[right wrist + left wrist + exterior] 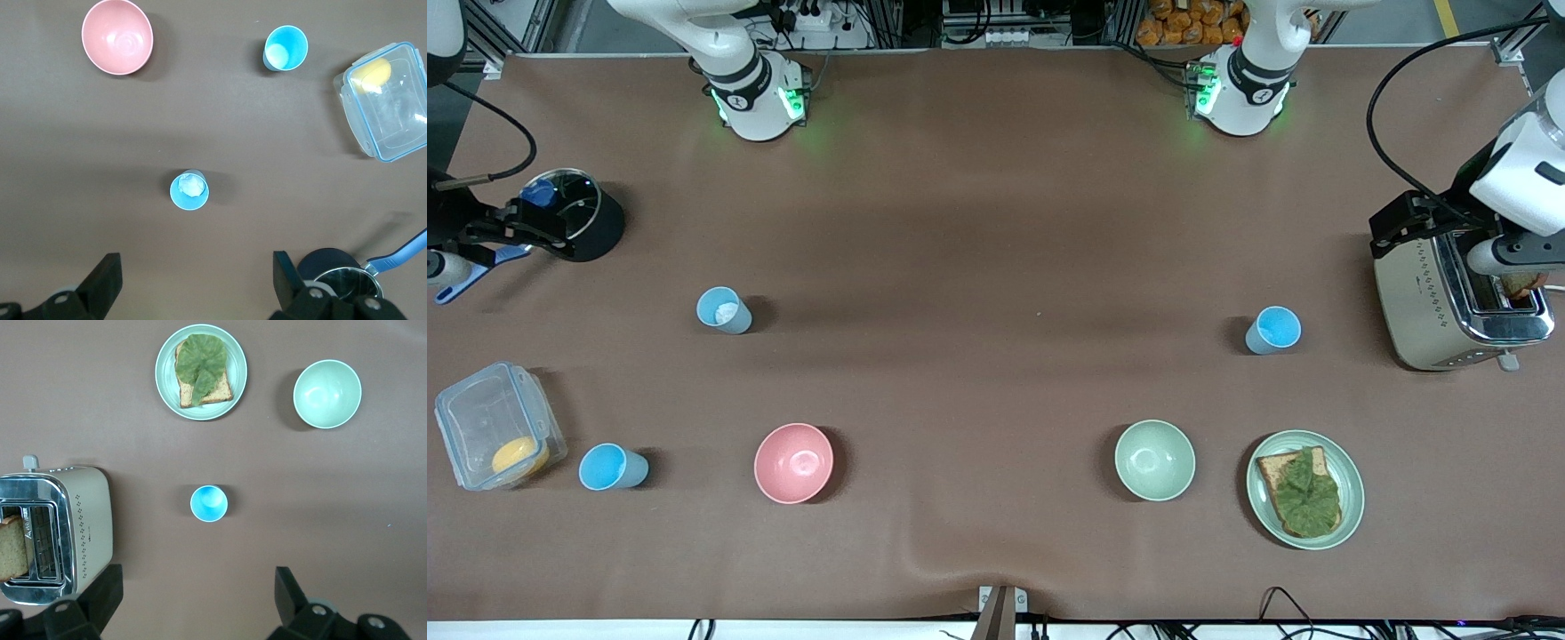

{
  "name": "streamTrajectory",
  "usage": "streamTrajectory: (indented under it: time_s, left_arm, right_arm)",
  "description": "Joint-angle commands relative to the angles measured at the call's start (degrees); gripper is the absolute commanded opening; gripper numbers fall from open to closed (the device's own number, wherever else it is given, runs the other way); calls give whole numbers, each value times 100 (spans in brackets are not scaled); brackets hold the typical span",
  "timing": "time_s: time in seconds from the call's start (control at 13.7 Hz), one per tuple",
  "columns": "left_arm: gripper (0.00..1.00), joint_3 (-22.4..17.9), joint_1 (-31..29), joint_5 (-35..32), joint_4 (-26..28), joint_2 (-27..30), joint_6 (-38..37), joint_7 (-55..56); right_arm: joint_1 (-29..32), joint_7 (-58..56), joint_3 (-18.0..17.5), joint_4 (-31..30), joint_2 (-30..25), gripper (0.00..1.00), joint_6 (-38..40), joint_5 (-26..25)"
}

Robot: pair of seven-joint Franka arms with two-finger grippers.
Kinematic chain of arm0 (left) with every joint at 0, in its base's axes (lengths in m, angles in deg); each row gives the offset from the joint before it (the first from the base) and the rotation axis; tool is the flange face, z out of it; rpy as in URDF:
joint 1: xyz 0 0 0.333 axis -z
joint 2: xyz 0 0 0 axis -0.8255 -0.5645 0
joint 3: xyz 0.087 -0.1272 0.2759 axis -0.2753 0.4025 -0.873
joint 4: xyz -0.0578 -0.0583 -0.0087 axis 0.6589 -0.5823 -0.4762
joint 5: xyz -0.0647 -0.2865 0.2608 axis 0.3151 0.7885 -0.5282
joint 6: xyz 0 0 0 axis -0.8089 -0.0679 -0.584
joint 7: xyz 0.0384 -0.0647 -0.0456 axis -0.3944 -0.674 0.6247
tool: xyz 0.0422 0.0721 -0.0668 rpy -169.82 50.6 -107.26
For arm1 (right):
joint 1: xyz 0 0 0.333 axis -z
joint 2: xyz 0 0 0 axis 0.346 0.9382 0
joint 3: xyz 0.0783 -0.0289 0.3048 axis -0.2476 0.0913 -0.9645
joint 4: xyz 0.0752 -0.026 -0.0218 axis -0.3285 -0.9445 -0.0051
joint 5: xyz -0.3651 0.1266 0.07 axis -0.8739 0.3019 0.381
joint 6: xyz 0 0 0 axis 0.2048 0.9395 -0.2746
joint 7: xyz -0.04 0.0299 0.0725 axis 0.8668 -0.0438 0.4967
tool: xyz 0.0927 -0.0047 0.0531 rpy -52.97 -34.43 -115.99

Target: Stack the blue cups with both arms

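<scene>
Standing on the matte brown surface (996,222), three tapered blue cups (724,310) (1272,330) (612,468); both wrist views show left tool (197,600) and right tool (197,280) spread apart.

A robotics lab with a staged kitchen scene. Two white arms (751,89) are bolted at the edge of a table (996,222) under a brown cloth, with aluminium framing, power strips and loose cables around it. On the cloth sit kitchen props: a toaster (1449,302), a plate (1305,489) of toast, bowls (793,463), cups (723,310), a pot (578,213) and a food box (494,427).
</scene>
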Motion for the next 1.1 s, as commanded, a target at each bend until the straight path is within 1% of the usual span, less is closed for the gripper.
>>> streamTrajectory:
  time_s: [0.0,0.15,0.51,0.66,0.73,0.88,1.02]
  left_arm:
    - [100,12,-25,20,-7,115,-196,-119]
    - [100,3,-16,3,-7,115,-302,-111]
    - [100,-32,-24,-7,1,124,-302,-146]
    - [100,-67,-51,-24,89,97,-302,-111]
    - [100,-68,-42,-15,185,63,-294,-50]
    - [100,-33,-16,-59,597,71,-137,-14]
    - [100,-24,-51,-85,1071,71,363,-14]
  right_arm:
    - [-1,-7,-17,-237,-202,100,-97,-18]
    - [-10,-7,-17,-237,-193,100,-98,-18]
    - [-10,-7,-17,-255,-193,100,-98,-18]
    - [-10,-7,-17,-255,-193,100,-89,-18]
    - [-10,-7,-17,-255,-193,100,-97,-18]
    - [-10,-7,-17,-255,-184,100,-98,-18]
    - [-2,-7,-17,-255,-176,100,-98,-18]
